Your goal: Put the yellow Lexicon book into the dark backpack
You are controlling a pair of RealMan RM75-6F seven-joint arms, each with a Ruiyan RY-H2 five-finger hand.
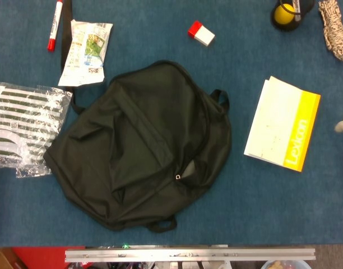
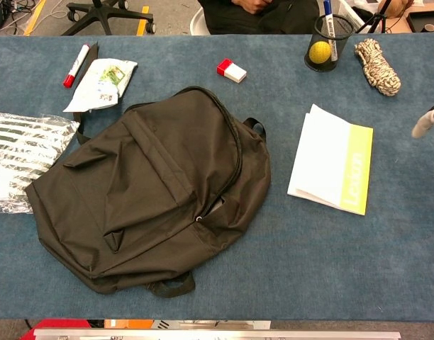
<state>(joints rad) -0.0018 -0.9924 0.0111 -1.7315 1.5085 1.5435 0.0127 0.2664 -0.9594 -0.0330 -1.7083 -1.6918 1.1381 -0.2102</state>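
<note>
My right hand (image 2: 428, 120) shows only as a sliver at the frame edge, just right of the Lexicon book (image 2: 332, 168); I can't tell whether its fingers are spread or curled. My left hand is out of sight in both views. I judge this as the opening reach: next I need to get fingers under the book's edge. It lies flat, thin, white with a yellow spine strip, well apart from the dark backpack (image 2: 149, 185), whose zip gapes slightly.

lexicon book (image 1: 282, 124) lies right of backpack (image 1: 140, 144), apparently apart.
</note>
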